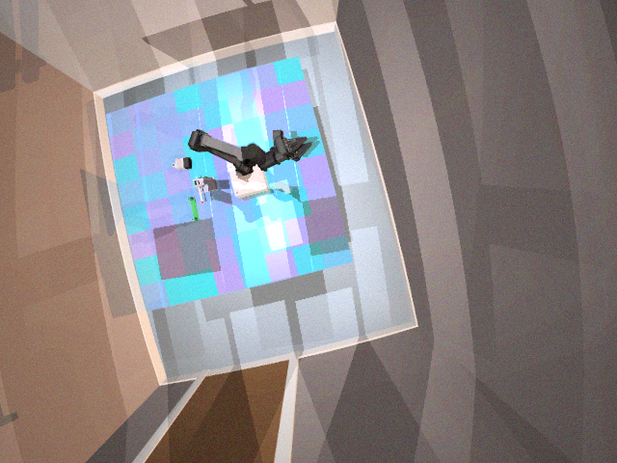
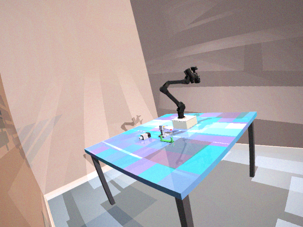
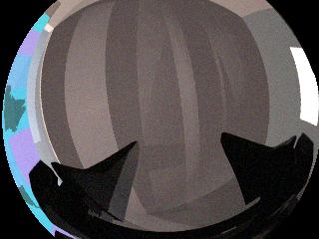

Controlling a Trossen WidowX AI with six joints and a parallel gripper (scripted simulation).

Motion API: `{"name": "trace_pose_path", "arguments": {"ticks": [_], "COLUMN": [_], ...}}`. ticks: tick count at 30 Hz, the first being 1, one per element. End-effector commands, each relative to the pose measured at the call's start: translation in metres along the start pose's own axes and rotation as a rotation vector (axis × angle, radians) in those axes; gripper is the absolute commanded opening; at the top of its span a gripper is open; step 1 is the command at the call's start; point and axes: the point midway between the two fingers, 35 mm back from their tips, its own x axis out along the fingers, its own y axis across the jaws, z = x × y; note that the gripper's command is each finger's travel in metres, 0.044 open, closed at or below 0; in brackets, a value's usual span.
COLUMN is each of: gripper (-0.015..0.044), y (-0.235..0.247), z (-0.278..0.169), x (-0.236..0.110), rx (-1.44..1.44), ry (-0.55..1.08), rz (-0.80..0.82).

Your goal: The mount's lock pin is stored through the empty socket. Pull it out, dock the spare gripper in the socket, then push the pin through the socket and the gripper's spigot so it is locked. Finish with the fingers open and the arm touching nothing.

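The mount [image 2: 163,132] with its socket stands on the table [image 2: 195,156], a broad top chequered in cyan, blue and violet, a little in front of the arm's cream base block [image 2: 188,124] and towards the table's left side in the exterior view. A small red-tipped part at the mount is probably the lock pin [image 2: 170,129], though it is too small to tell whether it sits through the socket. The black arm [image 2: 171,95] rises from the base block, bends at an elbow and reaches high over the table, well apart from everything on it. Its gripper [image 3: 178,149] is lifted to face the grey wall, and the two dark fingers stand wide apart with nothing between them. A green bracket-like piece [image 2: 166,140] lies just in front of the mount. The spare gripper [image 2: 145,136], a small white and dark block, rests on the table near the mount, to its left, not touching it.
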Motion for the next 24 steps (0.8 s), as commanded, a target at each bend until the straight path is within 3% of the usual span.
{"name": "trace_pose_path", "arguments": {"ticks": [1,4,11,18,24], "gripper": [0.0374,0.03,0.03,0.03,0.03], "y": [0.001,0.008,0.028,0.042,0.053], "z": [-0.003,-0.039,-0.142,-0.22,-0.259], "x": [0.0,-0.008,-0.06,-0.151,-0.248], "rx": [0.001,0.022,0.103,0.22,0.36], "ry": [0.009,0.139,0.535,0.932,1.262], "rz": [0.004,0.051,0.172,0.257,0.3]}}
